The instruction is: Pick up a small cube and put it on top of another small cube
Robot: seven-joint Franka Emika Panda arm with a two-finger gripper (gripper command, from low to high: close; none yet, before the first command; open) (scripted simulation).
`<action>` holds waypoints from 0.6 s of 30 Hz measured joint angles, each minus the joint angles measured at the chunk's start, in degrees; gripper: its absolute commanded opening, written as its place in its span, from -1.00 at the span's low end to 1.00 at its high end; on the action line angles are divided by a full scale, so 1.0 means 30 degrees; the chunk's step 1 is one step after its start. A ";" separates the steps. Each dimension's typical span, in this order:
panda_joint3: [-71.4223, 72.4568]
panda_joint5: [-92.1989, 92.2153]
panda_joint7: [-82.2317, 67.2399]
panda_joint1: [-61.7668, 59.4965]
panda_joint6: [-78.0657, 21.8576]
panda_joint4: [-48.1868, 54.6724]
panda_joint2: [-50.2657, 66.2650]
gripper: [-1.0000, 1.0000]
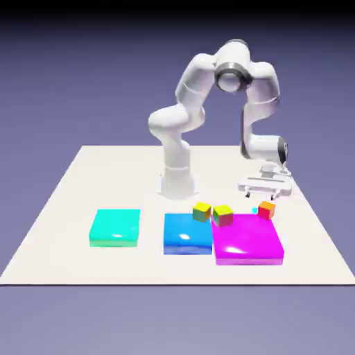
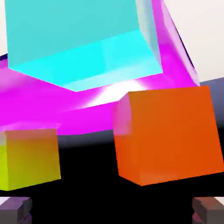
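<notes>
The small cube (image 1: pixel 267 209), with an orange top and a red face, rests at the far right corner of the magenta slab (image 1: pixel 247 241). My gripper (image 1: pixel 265 193) hovers just behind it, open and holding nothing. In the hand view the cube's orange face (image 2: pixel 166 135) looms large above the gap between my fingertips (image 2: pixel 209 211), right of centre. My gripper (image 2: pixel 112 212) holds nothing there either. A yellow-topped cube (image 1: pixel 202 210) and a lime-green-topped cube (image 1: pixel 222 214) stand to the exterior view's left of it. One yellow-green cube (image 2: pixel 28 158) shows at the hand view's left.
Three flat slabs lie in a row near the table's front: teal (image 1: pixel 115 227), blue (image 1: pixel 187 234) and magenta. In the hand view the magenta slab (image 2: pixel 65 105) runs behind the cubes, and a large cyan block face (image 2: pixel 83 43) fills the top.
</notes>
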 measured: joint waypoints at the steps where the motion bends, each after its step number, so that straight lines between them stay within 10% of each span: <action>1: 0.0313 -0.0820 -0.0004 0.0323 -0.0831 0.0045 0.0652 0.00; 11: -0.1856 -0.5887 -0.0008 -0.1011 -0.0593 -0.0803 0.4174 0.00; 12: -0.2060 -0.6143 -0.0045 -0.1085 -0.0488 -0.0763 0.4206 -1.00; 18: -0.0055 -0.2796 -0.0122 -0.0700 -0.1436 -0.1032 0.3713 -1.00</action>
